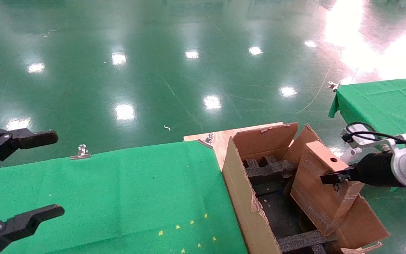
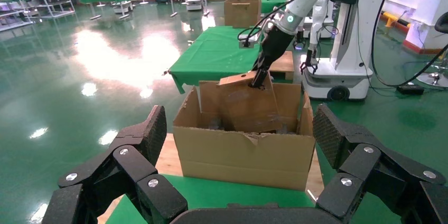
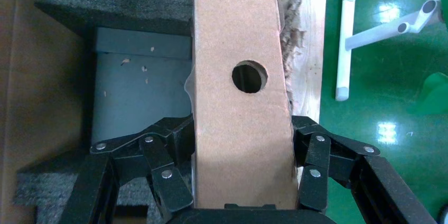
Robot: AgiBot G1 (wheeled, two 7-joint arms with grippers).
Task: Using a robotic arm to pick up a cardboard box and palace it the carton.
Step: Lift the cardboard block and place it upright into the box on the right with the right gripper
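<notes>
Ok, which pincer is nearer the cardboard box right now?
The right. The right pincer is clamped on the cardboard box, holding it tilted over the carton. The left pincer hangs open over the green table, well away.

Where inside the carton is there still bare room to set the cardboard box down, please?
The dark flat top of the item between the carton's two black foam inserts lies bare. The right gripper, shut on the cardboard box, holds it tilted over that spot. The foam ends are crowded. The left gripper hangs open over the green cloth.
</notes>
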